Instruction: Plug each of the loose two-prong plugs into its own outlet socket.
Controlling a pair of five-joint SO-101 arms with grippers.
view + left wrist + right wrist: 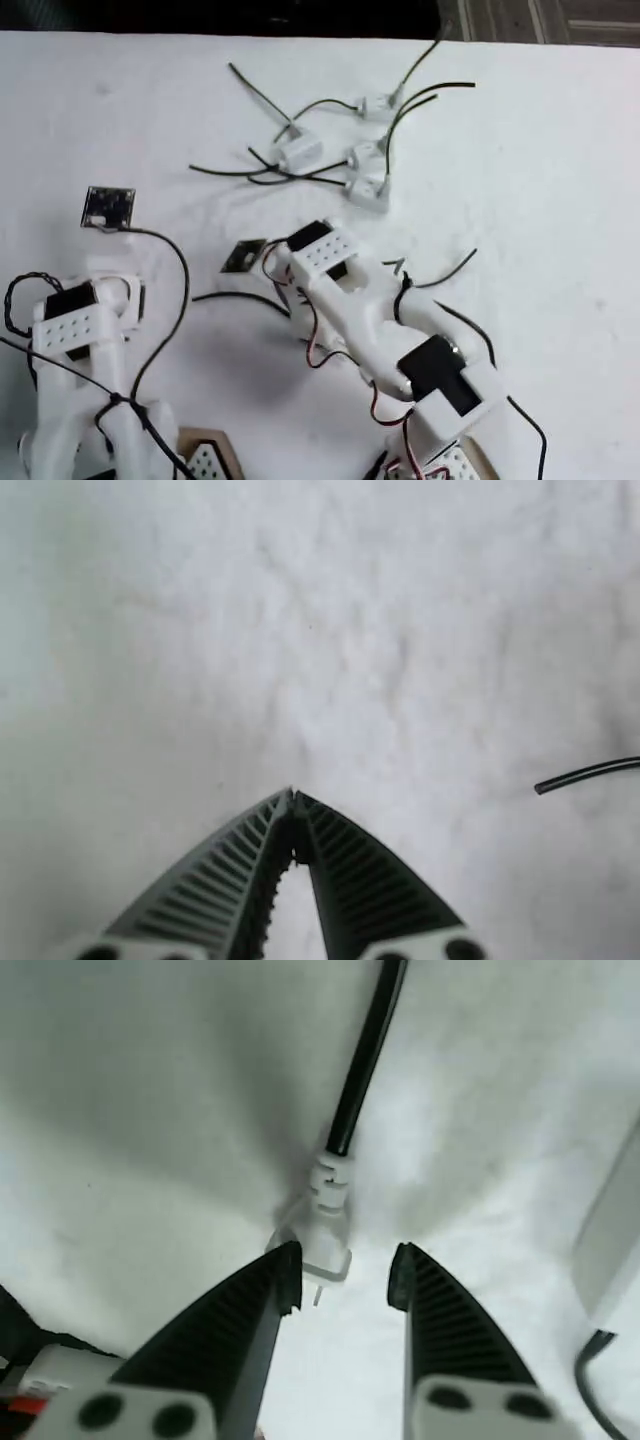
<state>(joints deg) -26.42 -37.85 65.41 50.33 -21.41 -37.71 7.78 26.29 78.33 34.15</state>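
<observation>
White plug (pixel 326 1242) sits at the parted tips of my right gripper (pixel 345 1272), so I judge closing on it comes next; my left gripper (pixel 293 800) is pinched together.

The bench (pixel 560 200) is covered in white, with a faintly mottled, cloth-like surface that looks uneven up close in both wrist views. Its far edge runs straight across the top of the high view. Behind it lies a dark strip (pixel 200 15), and further right a patch of grey floor (pixel 540 20) with pale lines. At the near edge a brown board (pixel 225 442) lies on the bench, partly covered.
</observation>
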